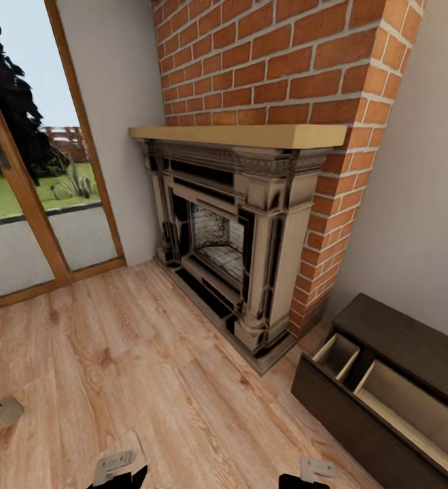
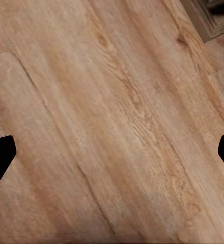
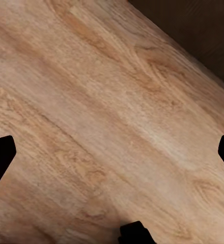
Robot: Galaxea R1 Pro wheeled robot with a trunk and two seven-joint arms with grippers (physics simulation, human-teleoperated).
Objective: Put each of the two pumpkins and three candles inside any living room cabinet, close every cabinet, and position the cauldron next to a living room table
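From my head camera, an ornate stone fireplace (image 1: 234, 238) under a red brick chimney (image 1: 285, 61) stands at twelve o'clock, glass doors (image 1: 26, 190) at ten. The low dark cabinet (image 1: 393, 387) sits at four o'clock with two drawers pulled open, pale wood inside and nothing in them that I can see. Two beige-grey candles rest on the plank floor (image 1: 128, 367) at eight o'clock. My left gripper (image 2: 112, 152) and right gripper (image 3: 112, 152) hang spread wide over bare boards, holding nothing.
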